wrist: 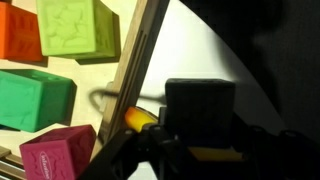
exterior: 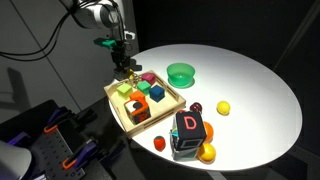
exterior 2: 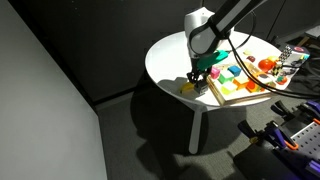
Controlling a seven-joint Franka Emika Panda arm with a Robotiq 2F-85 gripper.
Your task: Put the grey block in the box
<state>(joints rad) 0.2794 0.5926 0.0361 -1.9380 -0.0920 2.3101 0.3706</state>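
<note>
Grey block [wrist: 200, 100] is held above the tabletop [exterior: 250, 90] near its edge, just outside the box [wrist: 140, 60] wall, not yet in. Pincer [exterior: 122, 68] is clamped on it. With the wall so near, the block likely needs only a short carry to cross.

1. You see the box [exterior: 160, 110] on the table [exterior: 250, 90], toward its left edge in an exterior view; several small blocks [exterior: 140, 98] lie inside it.
2. The bowl [exterior: 181, 73] stands on the table just right of the box, behind it.
3. The large cube marked D [exterior: 188, 125] stands in front of the bowl, with small round pieces [exterior: 223, 107] around it.
4. In the wrist view, a lone block [wrist: 200, 100] is held above the table just outside the box wall.
</note>
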